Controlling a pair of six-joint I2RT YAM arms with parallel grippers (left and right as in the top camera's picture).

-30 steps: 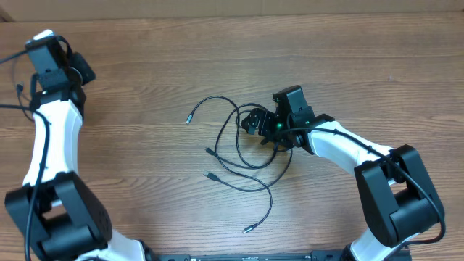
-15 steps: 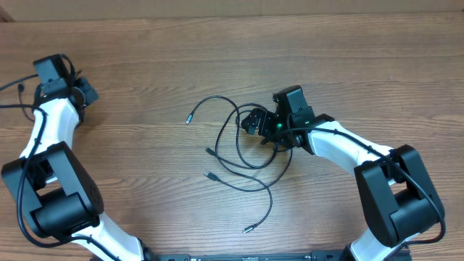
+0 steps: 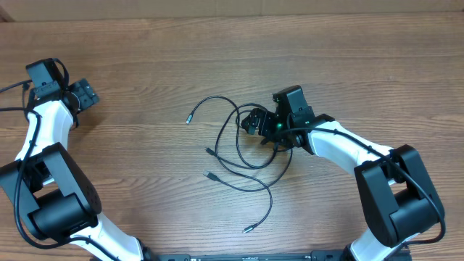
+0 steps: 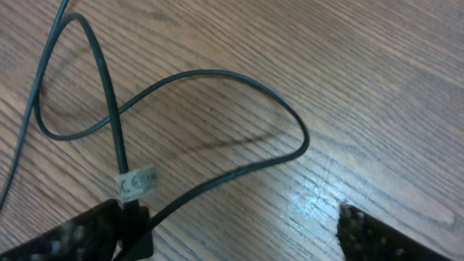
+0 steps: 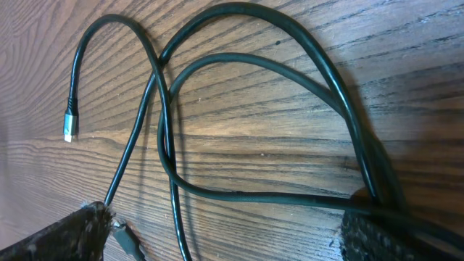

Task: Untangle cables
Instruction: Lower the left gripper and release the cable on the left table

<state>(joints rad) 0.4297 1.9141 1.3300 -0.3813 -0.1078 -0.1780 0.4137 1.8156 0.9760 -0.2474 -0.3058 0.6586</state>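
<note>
Presently, left gripper (image 4: 226, 217): jaws spread wide and closed on nothing. Bare wood lies between its two dark fingers (image 4: 72, 233).
Cord at left gripper: a thin black cord with a small white label (image 4: 136, 183) runs down to the inner edge of one finger. Whether it touches the finger or lies just beside it cannot be told. Ahead of the fingers it curls into an open loop and crosses itself once.
Right gripper (image 5: 225, 217): jaws fully apart, gripping nothing. It is set low over the wood with strands lying loose between the fingers.
Main bundle: a tangle of thin black cables (image 3: 243, 156) starts right under the right gripper and spreads forward from it, its loops overlapping. It lies well apart from the left gripper.
Strands at right gripper: two run together and pass close against one fingertip. Others cross ahead of the jaws.
Plug ends: a silvery-tipped plug (image 5: 69, 119) lies free ahead of the right gripper, off to one side, at the end of an arched strand. Another small plug end (image 3: 249, 228) lies at the tangle's far fringe.
Surface: a brown wood-grain table (image 3: 145, 43) — not every cable rests flat on it.
</note>
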